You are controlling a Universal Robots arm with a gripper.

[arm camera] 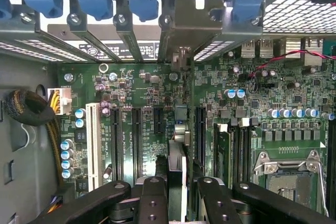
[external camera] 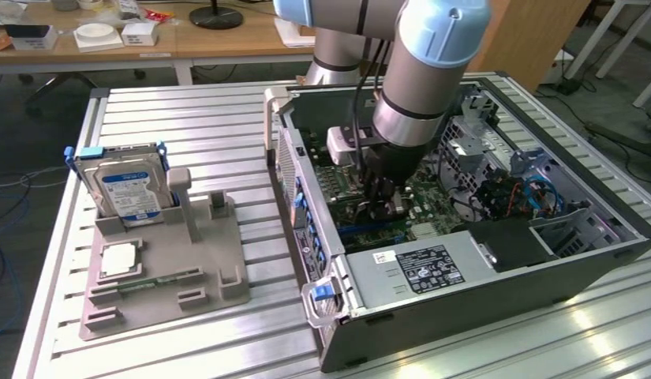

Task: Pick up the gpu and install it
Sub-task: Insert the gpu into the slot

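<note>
Slatted metal table (external camera: 199, 118) | on the exterior view's left, there's the grey parts holder (external camera: 215, 268) | exterior view's right, open computer case (external camera: 462, 316) on its side

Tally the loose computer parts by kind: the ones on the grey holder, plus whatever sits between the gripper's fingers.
hard drive: 1
processor chip: 1
memory stick: 1
gpu, between the fingers of the gripper over the motherboard: 1
Total: 4
</note>
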